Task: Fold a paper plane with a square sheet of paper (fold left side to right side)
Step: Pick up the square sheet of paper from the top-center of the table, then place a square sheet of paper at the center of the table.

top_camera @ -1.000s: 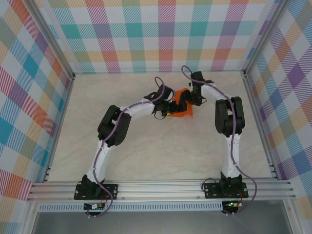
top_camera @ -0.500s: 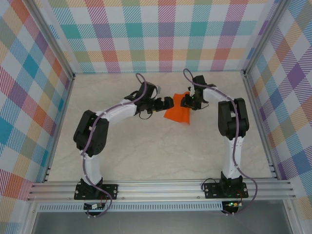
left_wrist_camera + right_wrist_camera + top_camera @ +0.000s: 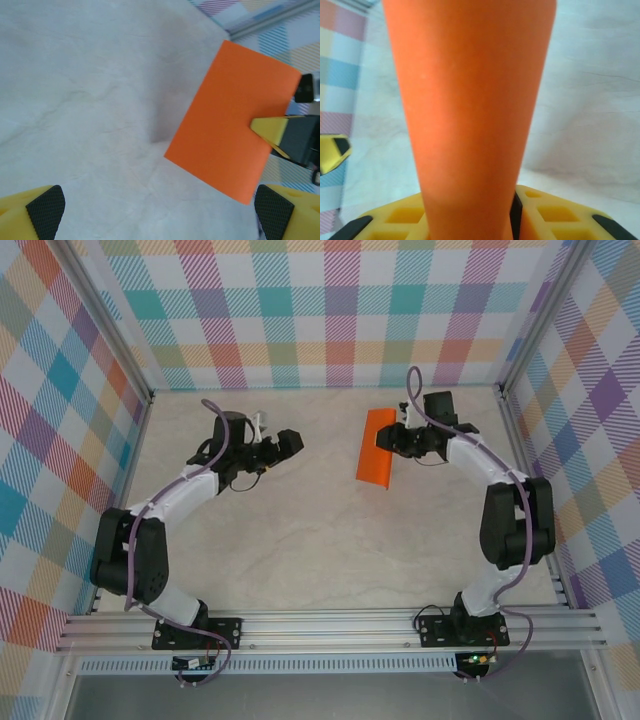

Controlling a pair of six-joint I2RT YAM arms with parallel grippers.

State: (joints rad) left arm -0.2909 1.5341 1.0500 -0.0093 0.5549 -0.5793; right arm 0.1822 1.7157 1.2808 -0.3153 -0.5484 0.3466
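Note:
The square sheet of paper is bright orange and shows as a narrow rectangle at the back centre-right of the table. My right gripper is shut on its right edge and holds it up off the table. In the right wrist view the sheet rises from between the yellow fingers. My left gripper stands open well to the left of the sheet, with nothing in it. The left wrist view looks across the table at the sheet and a right finger on it. A paper plane is out of view.
The marbled table is ringed by checked walls with aluminium posts at the back corners. A metal rail runs along the near edge where both arm bases are bolted.
My left arm has swung away to the left, off the sheet. My right gripper has closed on the sheet and carried it slightly right and back, and it now shows as a narrow rectangle.

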